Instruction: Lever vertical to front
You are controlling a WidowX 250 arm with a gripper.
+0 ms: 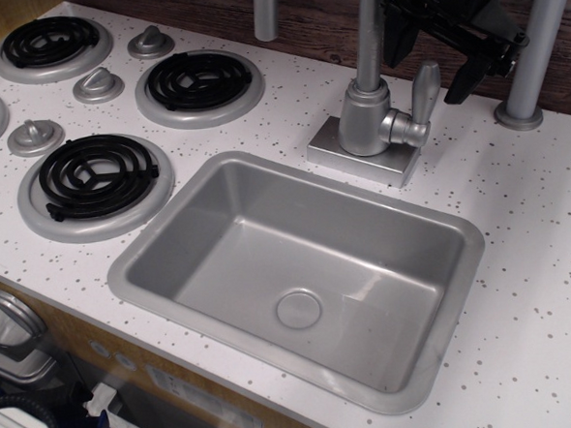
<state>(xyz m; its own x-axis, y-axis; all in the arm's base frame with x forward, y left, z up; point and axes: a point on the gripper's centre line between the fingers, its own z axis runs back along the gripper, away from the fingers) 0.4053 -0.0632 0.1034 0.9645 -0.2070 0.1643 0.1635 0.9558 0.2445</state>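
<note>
The lever point(423, 95) is a small silver-grey paddle standing upright on a short round stub at the right side of the grey tap body point(365, 120). My black gripper point(429, 58) hangs above and just behind the lever's tip, apart from it. Its two fingers point(396, 35) are spread wide, one to the left of the lever and one to the right, and hold nothing. The top of the gripper is cut off by the frame edge.
The tall curved spout pipe point(363, 15) rises from the tap body just left of the gripper. A grey post point(537, 48) stands at the right. The grey sink basin point(299, 271) lies in front. Stove burners point(198, 82) and cone knobs point(97, 85) are at the left.
</note>
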